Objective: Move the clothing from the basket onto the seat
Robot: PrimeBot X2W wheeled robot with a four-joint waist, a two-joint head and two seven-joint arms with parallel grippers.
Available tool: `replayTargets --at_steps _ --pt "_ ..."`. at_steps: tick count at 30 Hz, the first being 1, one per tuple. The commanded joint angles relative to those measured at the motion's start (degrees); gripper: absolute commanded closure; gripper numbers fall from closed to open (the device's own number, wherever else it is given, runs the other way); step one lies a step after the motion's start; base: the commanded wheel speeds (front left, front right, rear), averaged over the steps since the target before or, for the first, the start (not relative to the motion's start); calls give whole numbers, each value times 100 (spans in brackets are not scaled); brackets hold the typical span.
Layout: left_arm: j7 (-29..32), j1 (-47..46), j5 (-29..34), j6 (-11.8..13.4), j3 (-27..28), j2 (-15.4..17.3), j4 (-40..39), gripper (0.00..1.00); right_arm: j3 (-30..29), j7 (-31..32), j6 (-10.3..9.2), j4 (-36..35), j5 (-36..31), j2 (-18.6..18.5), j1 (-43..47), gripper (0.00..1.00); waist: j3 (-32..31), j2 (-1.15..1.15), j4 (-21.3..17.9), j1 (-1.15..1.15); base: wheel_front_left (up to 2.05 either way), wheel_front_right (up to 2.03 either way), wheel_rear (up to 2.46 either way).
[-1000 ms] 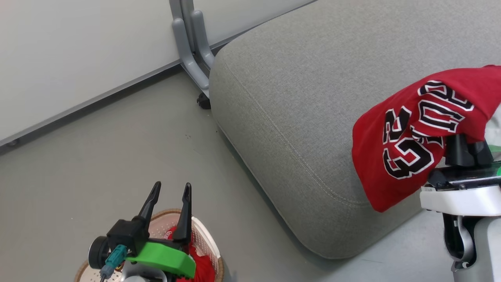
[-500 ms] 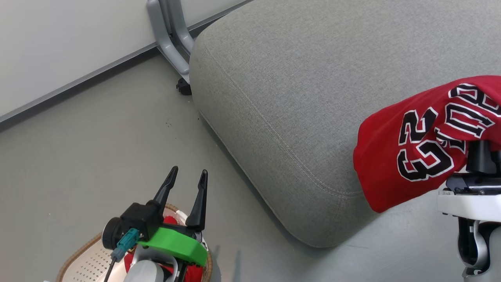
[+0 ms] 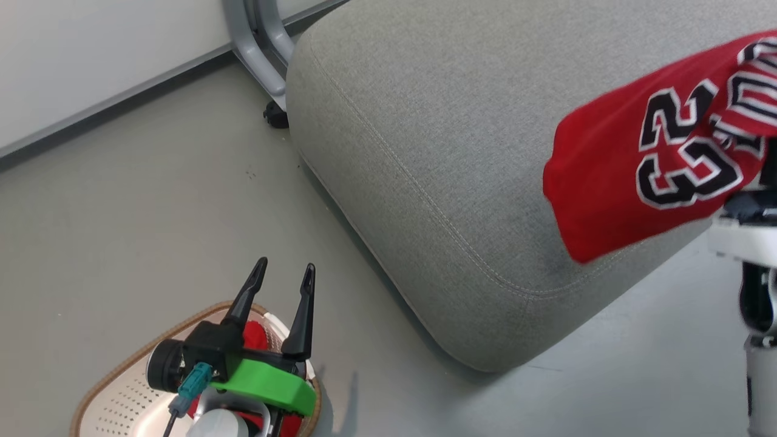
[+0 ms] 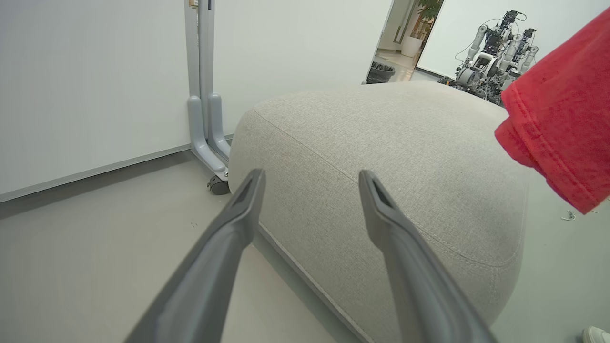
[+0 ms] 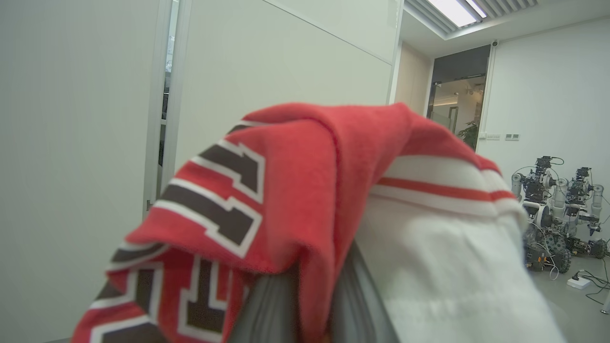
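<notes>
Now right claw (image 5: 312, 305) pinches jersey (image 3: 613, 182) hanging at near edge of seat (image 3: 437, 121), its top just beyond; left claw (image 3: 282, 273) spread, farther from seat.

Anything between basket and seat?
Nothing. The head view shows bare grey floor between the basket and the seat.
</notes>
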Motion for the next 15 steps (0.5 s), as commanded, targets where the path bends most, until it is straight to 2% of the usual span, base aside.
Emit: replayTargets --at_steps 1,9,13,15 --pt "4 -117 127 17 68 38 -53 0 -28 -18 0 65 82 -70 -333 100 501 0 -10 0 0 0 0" --pt "5 -587 726 -51 93 38 -46 0 -273 -18 -2 660 221 -776 -2036 100 1520 0 379 0 0 0 0" --pt "5 -783 919 -81 15 75 -42 0 -524 -17 -3 1319 461 -985 -2744 100 1876 0 613 0 0 0 0" --pt "5 -859 952 -91 0 89 -44 0 -469 -17 -3 1782 470 -1137 -2961 100 2016 0 720 0 0 0 0"
